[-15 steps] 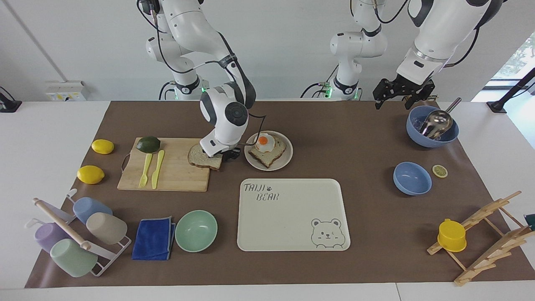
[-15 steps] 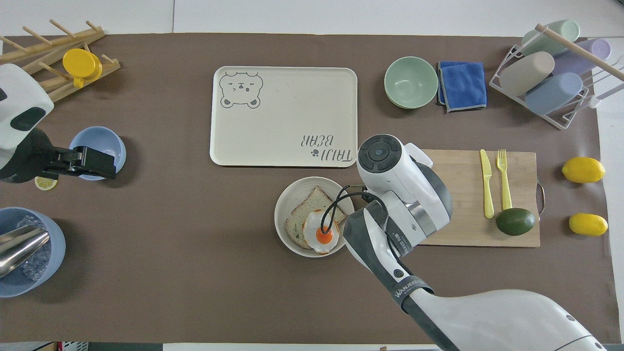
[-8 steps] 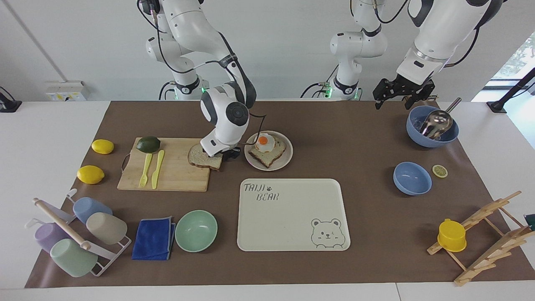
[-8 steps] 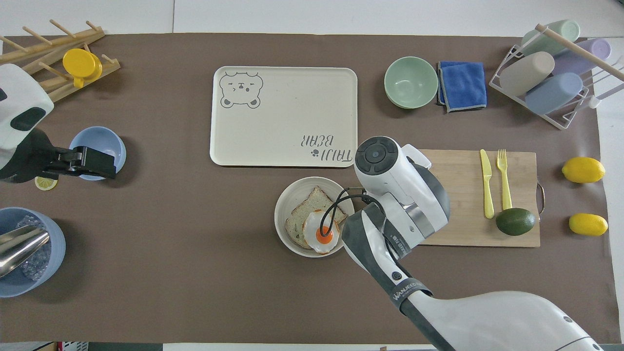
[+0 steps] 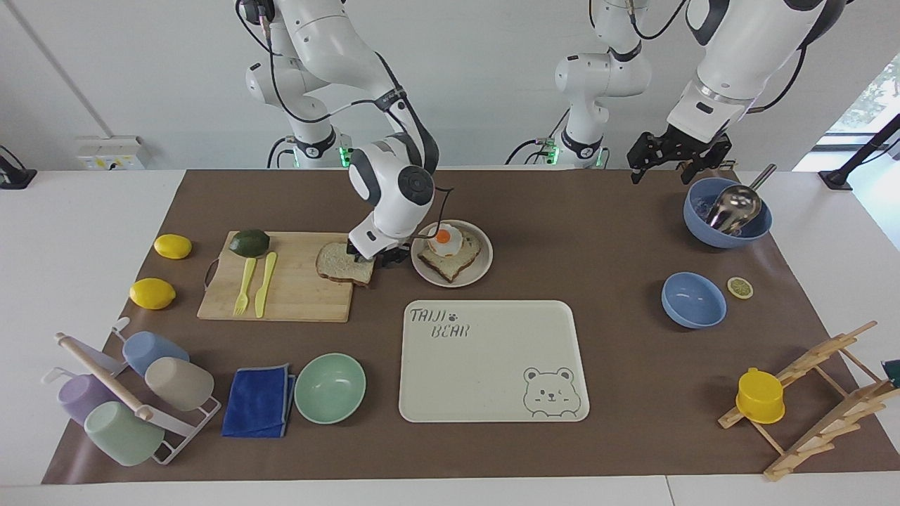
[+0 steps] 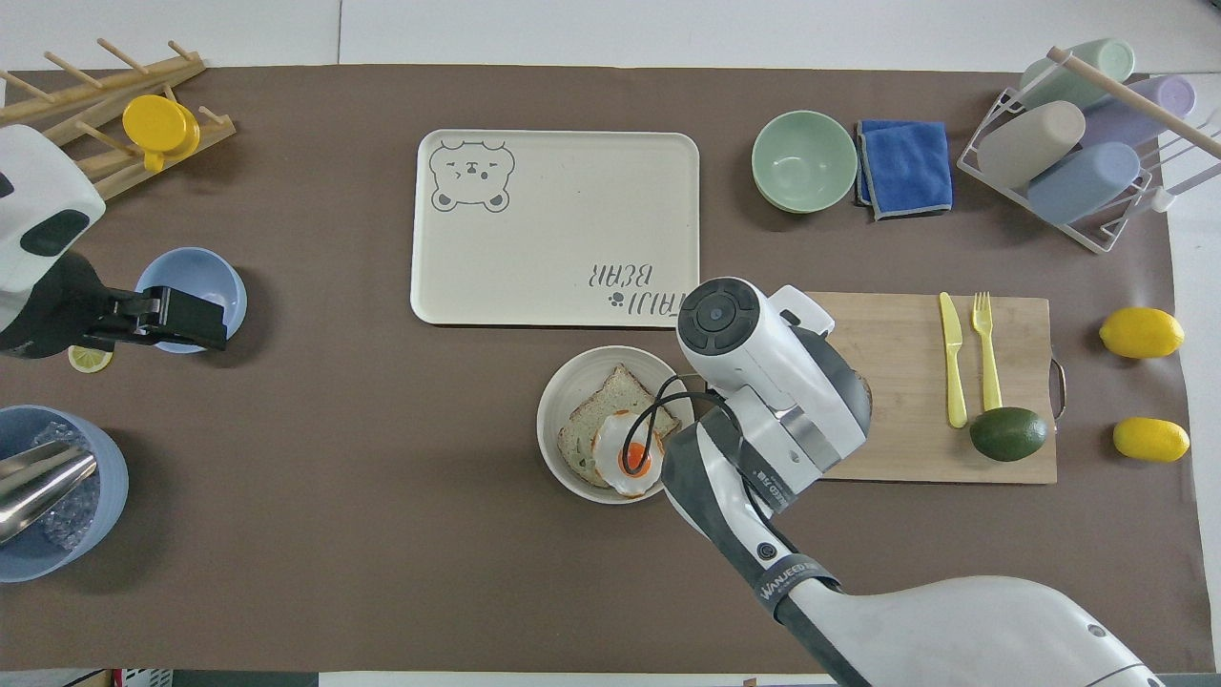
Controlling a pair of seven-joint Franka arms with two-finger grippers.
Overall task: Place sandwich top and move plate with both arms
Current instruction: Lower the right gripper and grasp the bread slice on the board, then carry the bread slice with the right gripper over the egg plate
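The right pincer (image 5: 376,261) is down at the sandwich top's edge, part open, at the corner of the cutting board (image 5: 281,292). Just beside sits the plate (image 5: 480,270) bearing egg toast (image 5: 450,251). The left pincer (image 5: 671,160) waits over the bench near the ice bowl (image 5: 724,228), fingers spread.

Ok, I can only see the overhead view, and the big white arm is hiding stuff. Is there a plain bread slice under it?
Observer: Yes. The plain square bread slice lies on the wooden cutting board, at the end beside the round beige plate.
Operator: Is the gripper on it?
Observer: The right gripper is down at the slice's edge nearest the plate.
Operator: And the other arm?
Observer: The left gripper waits high in the air, touching nothing.
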